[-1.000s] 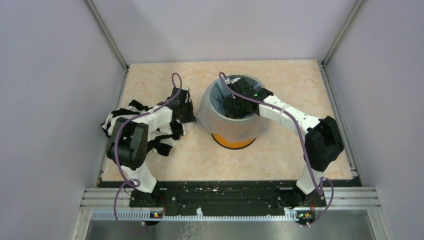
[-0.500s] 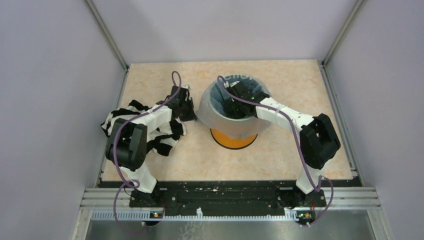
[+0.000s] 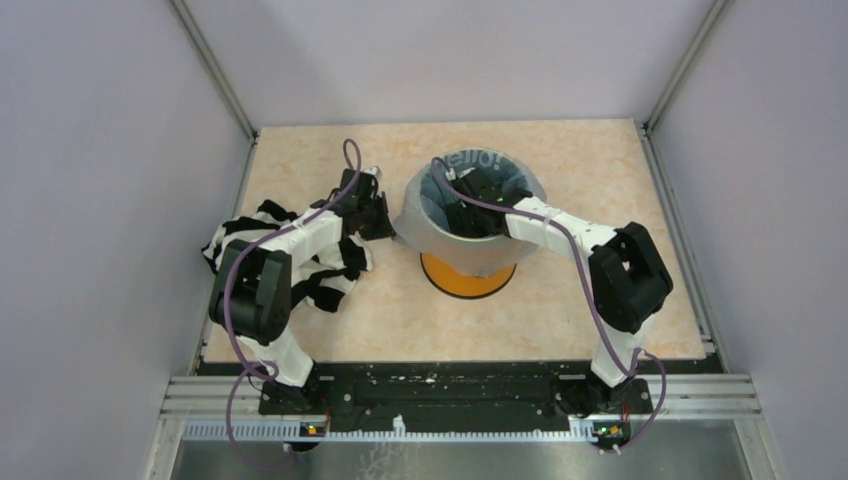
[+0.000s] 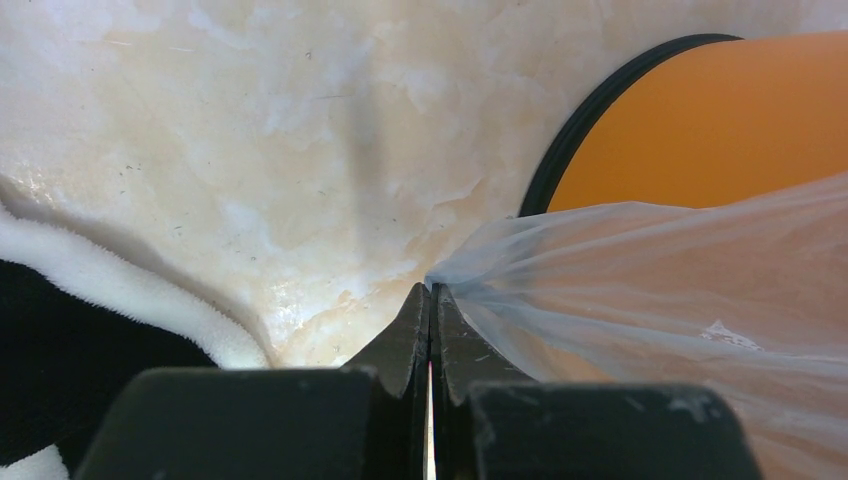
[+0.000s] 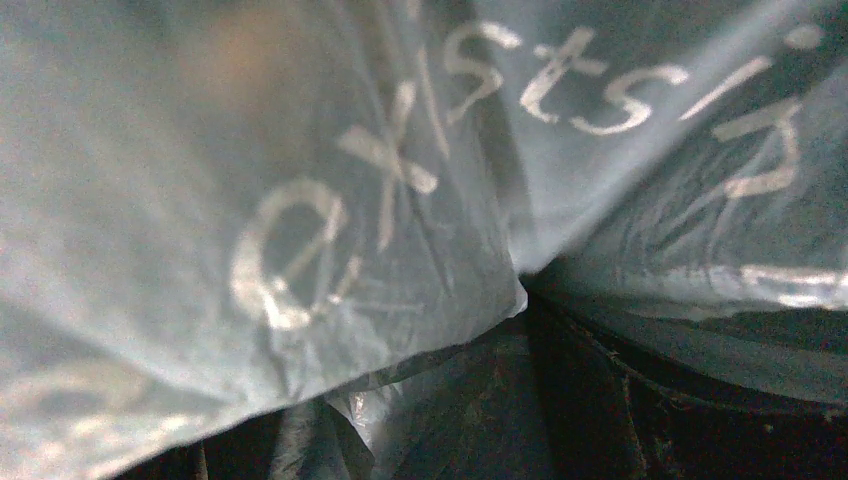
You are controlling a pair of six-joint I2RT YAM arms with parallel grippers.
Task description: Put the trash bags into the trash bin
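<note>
The trash bag (image 3: 462, 256), likely thin, light and slippery, drapes over the trash bin (image 3: 466, 282) at frame centre. The left gripper (image 4: 430, 300) is clamped on its hem, and the right gripper (image 3: 474, 206) stands spread inside. Bunched folds probably hold best.

Soft even light; dim, blurred right wrist close-up

bag (image 3: 432, 236) draped over bin (image 3: 466, 284) | right tool (image 3: 470, 203) inside — left tool (image 3: 388, 228) beside

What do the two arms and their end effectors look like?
The left arm and right arm have white links and bulky black joints; a purple cable loops along each. The left end effector has black fingers tapering to thin tips; the right end effector is black too.
</note>
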